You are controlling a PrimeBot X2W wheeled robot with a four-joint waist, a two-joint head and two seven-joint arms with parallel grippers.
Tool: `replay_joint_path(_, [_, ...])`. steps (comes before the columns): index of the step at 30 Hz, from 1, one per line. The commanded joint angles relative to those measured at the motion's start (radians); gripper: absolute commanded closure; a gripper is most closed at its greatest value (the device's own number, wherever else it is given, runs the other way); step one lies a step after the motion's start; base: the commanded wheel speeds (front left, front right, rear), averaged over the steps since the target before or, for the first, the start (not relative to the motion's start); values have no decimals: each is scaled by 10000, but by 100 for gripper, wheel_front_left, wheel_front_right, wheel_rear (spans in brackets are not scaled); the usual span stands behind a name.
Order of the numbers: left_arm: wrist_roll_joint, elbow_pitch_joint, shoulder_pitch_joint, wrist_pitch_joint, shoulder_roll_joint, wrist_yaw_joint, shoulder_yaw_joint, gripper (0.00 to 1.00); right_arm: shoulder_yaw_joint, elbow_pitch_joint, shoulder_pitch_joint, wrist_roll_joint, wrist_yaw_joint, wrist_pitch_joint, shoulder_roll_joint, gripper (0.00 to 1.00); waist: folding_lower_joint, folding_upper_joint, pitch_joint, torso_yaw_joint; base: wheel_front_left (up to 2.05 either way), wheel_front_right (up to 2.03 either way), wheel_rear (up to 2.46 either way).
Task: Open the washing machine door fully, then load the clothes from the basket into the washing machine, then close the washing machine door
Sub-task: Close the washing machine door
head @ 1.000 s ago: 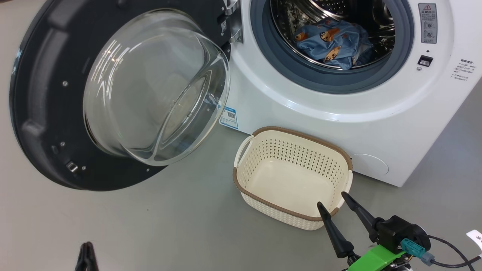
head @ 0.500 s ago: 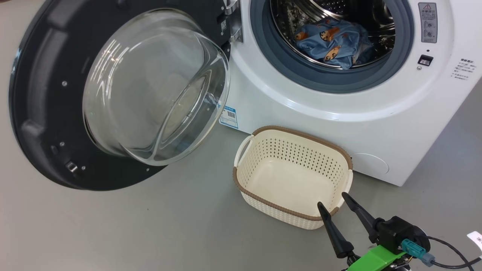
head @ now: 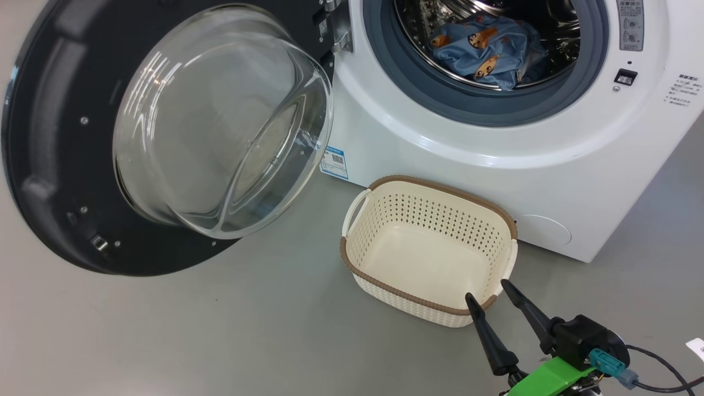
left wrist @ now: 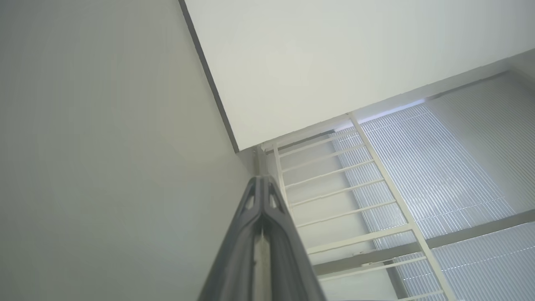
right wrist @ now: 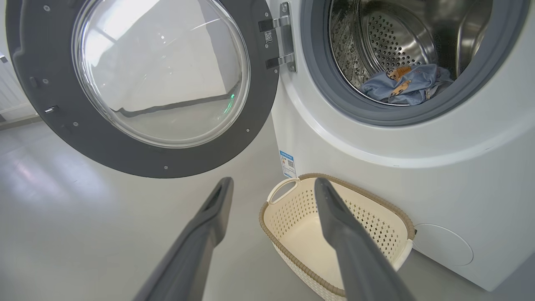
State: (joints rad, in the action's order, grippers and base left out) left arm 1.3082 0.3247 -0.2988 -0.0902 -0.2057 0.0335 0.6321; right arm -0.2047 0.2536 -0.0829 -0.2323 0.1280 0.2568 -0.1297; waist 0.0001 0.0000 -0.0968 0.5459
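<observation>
The washing machine (head: 495,176) (right wrist: 459,175) stands with its round black door (head: 49,165) (right wrist: 138,159) swung wide open to the left, glass bowl (head: 220,121) bulging out. Light blue clothes (head: 484,52) (right wrist: 407,85) with orange bears lie inside the steel drum. The cream basket (head: 429,247) (right wrist: 334,225) sits on the floor in front of the machine with nothing in it. My right gripper (head: 487,290) (right wrist: 271,184) is open, just near the basket's front rim. My left gripper (left wrist: 261,179) is shut with nothing in it, pointing at a wall corner.
Grey floor (head: 220,330) spreads left of the basket and under the open door. A blue label sticker (head: 334,162) marks the machine's lower left front. In the left wrist view, a white railing (left wrist: 355,200) stands before ribbed panels.
The head camera has shifted a little, so the whole picture slid. The left gripper's tip at the bottom left edge one second ago has left the head view. The right gripper stays put.
</observation>
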Motion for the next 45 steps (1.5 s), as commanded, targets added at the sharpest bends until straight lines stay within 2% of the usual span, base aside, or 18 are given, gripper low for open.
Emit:
replay_joint_path(1, [241,370,-825,352,-838,-8,214,100,-130,-277,-71,-22,27,49,0,0,-1,0,-50,-22,0,0,0])
replay_joint_path(8, [806,2245,-2952,923,-1875,-354,64,100,191,-417,338,82,27,49,-30,0,-1,0,-153,-144,0,0,0])
replay_joint_path(14, [1255,3230,-3714,1516,-2312,-923,80,100,134,-473,278,148,27,49,-304,0,-1,0,-498,-675,0,0,0])
replay_joint_path(19, [1683,3382,-3775,2296,-2424,-1346,81,100,149,-559,178,147,27,49,-569,0,-1,0,-744,-1098,0,0,0])
replay_joint_path(26, [1961,3560,-3666,2678,-2287,-1546,112,100,170,-620,140,133,27,49,-856,0,-1,0,-1033,-1334,0,0,0])
replay_joint_path(29, [2011,3650,-3600,2912,-2292,-1599,43,100,116,-644,92,120,27,49,-982,0,-1,0,-1152,-1428,0,0,0])
replay_joint_path(35, [2337,3814,-3472,4064,-2456,-1635,-154,100,-74,-704,44,96,27,49,-1094,0,-1,0,-1186,-1607,0,0,0])
replay_joint_path(41, [2432,3779,-3183,4752,-2612,-1639,-283,100,-169,-718,68,29,27,49,-1220,0,-1,0,-1143,-1718,0,0,0])
replay_joint_path(45, [2683,3614,-2950,5577,-2564,-1639,-405,100,-155,-726,99,38,27,49,-1230,0,-1,0,-1138,-1700,0,0,0])
